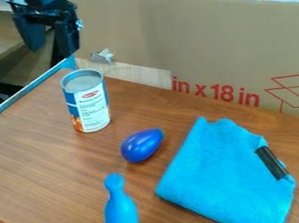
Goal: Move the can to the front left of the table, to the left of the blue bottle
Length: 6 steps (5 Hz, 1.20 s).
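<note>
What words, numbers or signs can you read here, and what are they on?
"in x 18 in": red print on the brown cardboard panel behind the wooden table, beside a red line drawing of a box.
Label on the metal can with blue and white sides: too small and blurred to read.

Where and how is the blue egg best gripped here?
Probably from straight above, one finger on each long side of the blue egg, across its widest part. It lies on its side, longer than wide, and its rounded, shiny surface might slip if pinched near the tip.
</note>
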Tool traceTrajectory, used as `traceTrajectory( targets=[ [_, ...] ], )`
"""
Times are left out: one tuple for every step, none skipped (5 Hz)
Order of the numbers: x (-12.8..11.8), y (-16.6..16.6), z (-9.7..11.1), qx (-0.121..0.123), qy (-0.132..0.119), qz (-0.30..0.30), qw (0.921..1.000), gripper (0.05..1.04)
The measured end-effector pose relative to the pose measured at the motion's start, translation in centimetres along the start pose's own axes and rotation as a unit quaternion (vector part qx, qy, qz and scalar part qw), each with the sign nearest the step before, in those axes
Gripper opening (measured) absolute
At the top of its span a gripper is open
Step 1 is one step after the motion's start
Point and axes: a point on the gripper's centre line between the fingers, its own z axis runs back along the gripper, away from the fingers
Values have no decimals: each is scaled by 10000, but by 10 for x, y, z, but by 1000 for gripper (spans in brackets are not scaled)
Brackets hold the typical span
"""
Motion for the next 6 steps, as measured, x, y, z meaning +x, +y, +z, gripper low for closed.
traceTrajectory(
  targets=[
    [33, 5, -12, -115, -156, 23, 9998, 1001],
    [56, 12, -23, -117, -155, 121, 9997, 1001],
    [78, 6, -47, -112, 86, -8, 9999, 1001],
    [88, -3, -61, -73, 150, -259, 9995, 1001],
    [77, -5, -83, 10, 409, -429, 9982, 1001],
    [46, -11, -120, -31, 897, -530, 9946, 1001]
  ],
)
